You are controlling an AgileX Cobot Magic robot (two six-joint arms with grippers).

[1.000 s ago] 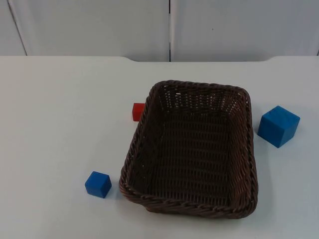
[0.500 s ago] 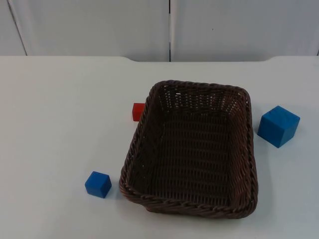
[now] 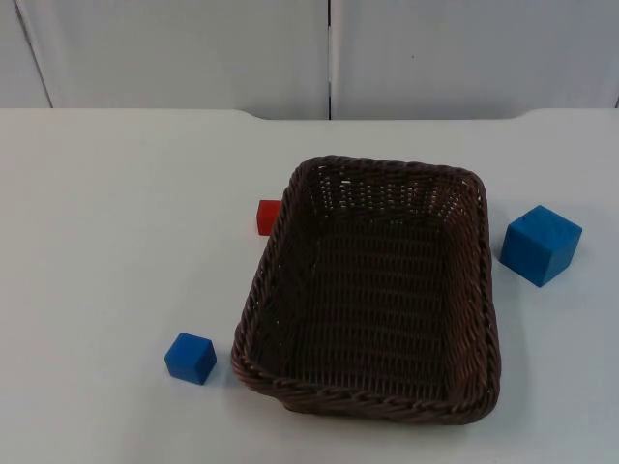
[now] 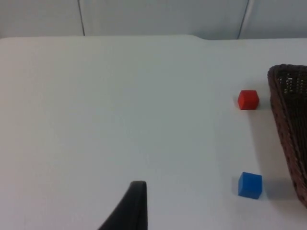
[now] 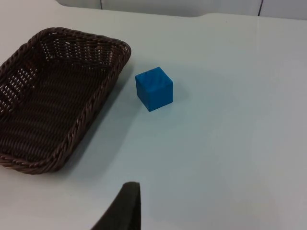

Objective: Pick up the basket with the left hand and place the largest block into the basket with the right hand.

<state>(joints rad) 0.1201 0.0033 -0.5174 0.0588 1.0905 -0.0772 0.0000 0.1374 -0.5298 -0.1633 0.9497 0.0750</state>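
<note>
**Basket and blocks on the table, my left arm moving, my right arm waiting**

Basket (image 3: 372, 290), dark brown wicker, sits flat on the white table (image 3: 116, 213). My largest block (image 3: 540, 245), blue, stands just beside its right wall. A small blue block (image 3: 191, 358) and a red block (image 3: 268, 217) lie at its left side. Whether my claws are released or clenched, I cannot tell.
</note>
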